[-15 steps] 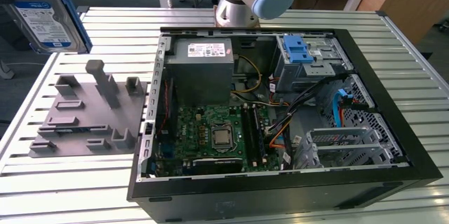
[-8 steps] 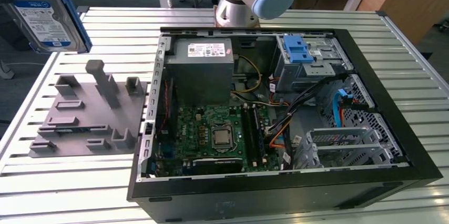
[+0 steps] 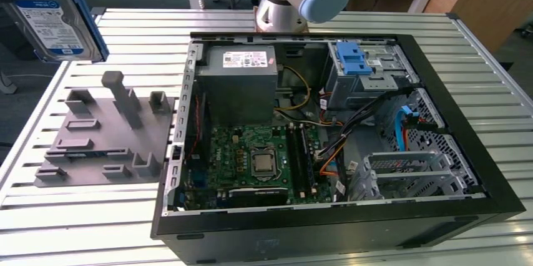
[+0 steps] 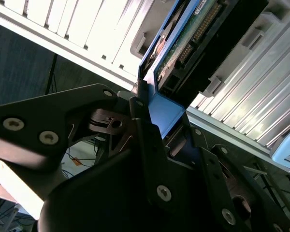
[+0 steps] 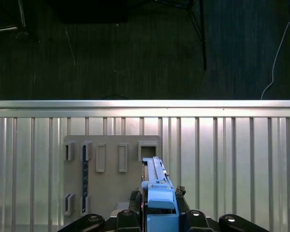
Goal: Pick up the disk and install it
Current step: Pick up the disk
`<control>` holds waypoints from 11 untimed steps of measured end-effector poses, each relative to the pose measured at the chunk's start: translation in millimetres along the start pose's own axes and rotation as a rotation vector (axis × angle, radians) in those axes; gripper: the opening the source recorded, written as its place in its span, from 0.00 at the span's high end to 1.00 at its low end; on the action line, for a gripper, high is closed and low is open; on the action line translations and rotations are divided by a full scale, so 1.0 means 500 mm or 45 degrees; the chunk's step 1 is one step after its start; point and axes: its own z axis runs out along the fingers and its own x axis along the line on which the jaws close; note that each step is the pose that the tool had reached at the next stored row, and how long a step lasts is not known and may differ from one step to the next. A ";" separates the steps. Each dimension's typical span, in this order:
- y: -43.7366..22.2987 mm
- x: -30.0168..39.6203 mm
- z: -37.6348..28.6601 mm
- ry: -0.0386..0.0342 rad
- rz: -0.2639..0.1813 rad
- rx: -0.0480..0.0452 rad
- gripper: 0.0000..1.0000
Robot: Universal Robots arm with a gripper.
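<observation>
While the disk (image 3: 52,19) hangs outside the computer case (image 3: 466,203), off the case's side on the exterior view's left, the gripper (image 5: 158,195) is clenched on it. In the first wrist view the fingers (image 5: 135,197) sit on both sides of the blue carrier rail.

- Disk pose: upright in the exterior view, label face toward that camera, long axis roughly vertical. In the first wrist view it is edge-on, long axis running straight out from the claw toward the table (image 3: 83,216).
- Below it: the grey fixture plate (image 3: 92,147), just beside the same side of the case. Disk looks lifted clear of the plate; I can't tell how high.
- Key relation: the drive cage (image 3: 362,66) with the blue latch is inside the case, at its far corner on the exterior view's right. So it's well apart from the disk, across the case's full width.
- My read: pickup is done, install isn't. Disk axis points at the table, not at the cage.
</observation>
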 end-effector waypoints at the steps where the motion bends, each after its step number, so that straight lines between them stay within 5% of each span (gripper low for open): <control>1: 0.000 0.000 0.000 0.0000 0.000 0.000 0.63; 11: 0.000 0.000 -0.005 0.0001 0.000 0.000 0.63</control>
